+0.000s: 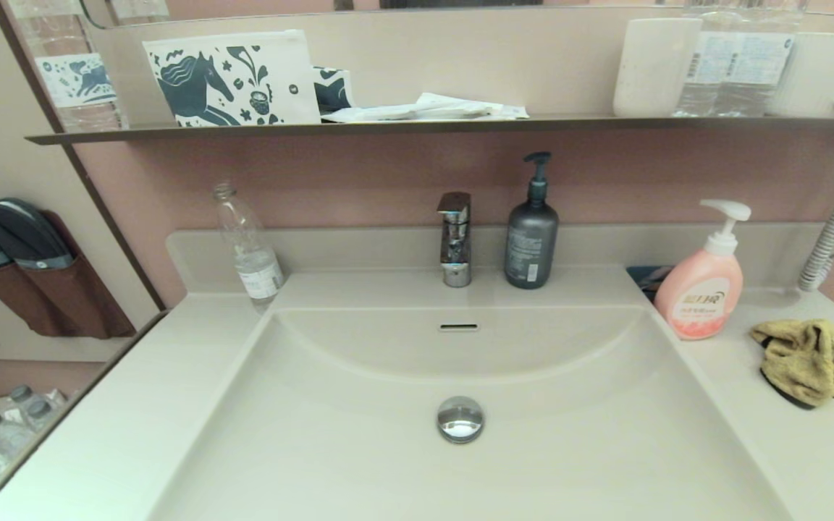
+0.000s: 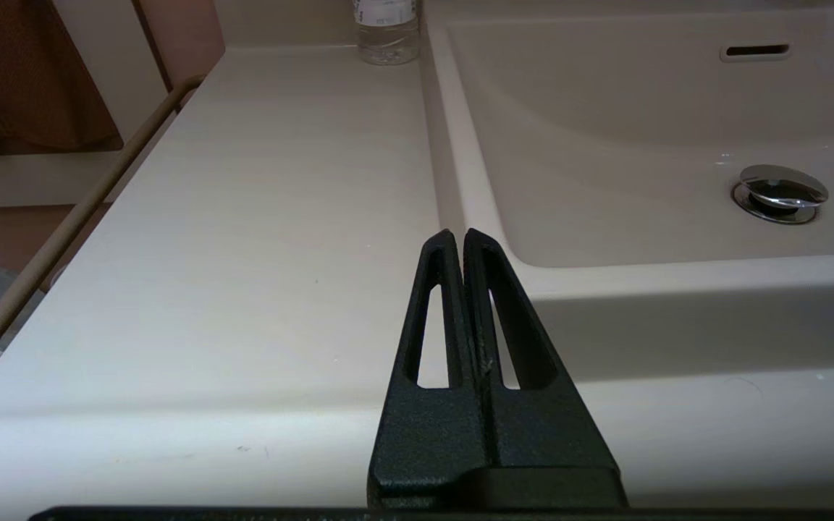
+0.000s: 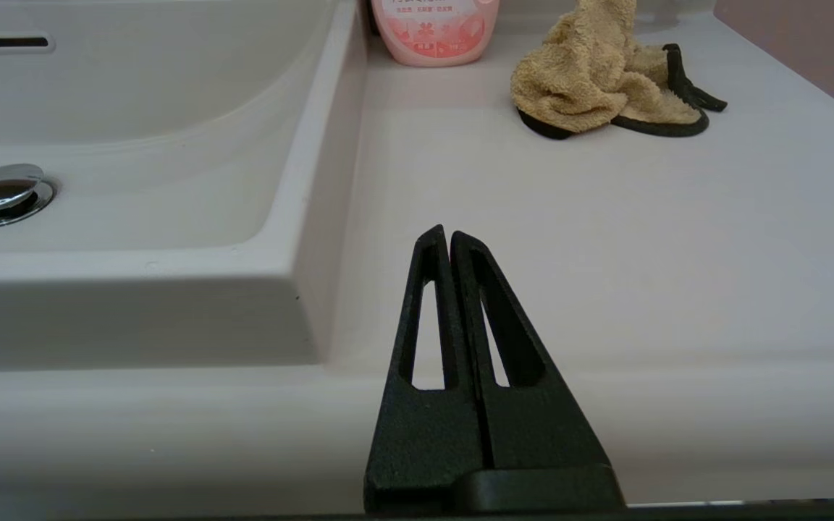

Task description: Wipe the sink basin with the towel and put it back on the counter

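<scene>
Towel (image 1: 808, 360): crumpled on the counter (image 1: 135, 405) right of the basin (image 1: 359, 463), beside the pink bottle (image 1: 699, 297).
Left gripper (image 2: 457, 235): fingers closed, empty, at the counter's front left.
Right gripper (image 3: 444, 233): fingers closed, empty, pointing toward the towel.
Handling: likely soft and light; pinch the raised fold.

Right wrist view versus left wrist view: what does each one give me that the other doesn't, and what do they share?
Only the right wrist view shows the towel, bunched on the counter beside the pink soap bottle, and the right gripper, shut and short of the towel. Only the left wrist view shows the clear water bottle, the counter's other side, and the left gripper, shut and holding nothing. Both show the sink basin, its chrome drain plug and the overflow slot.
</scene>
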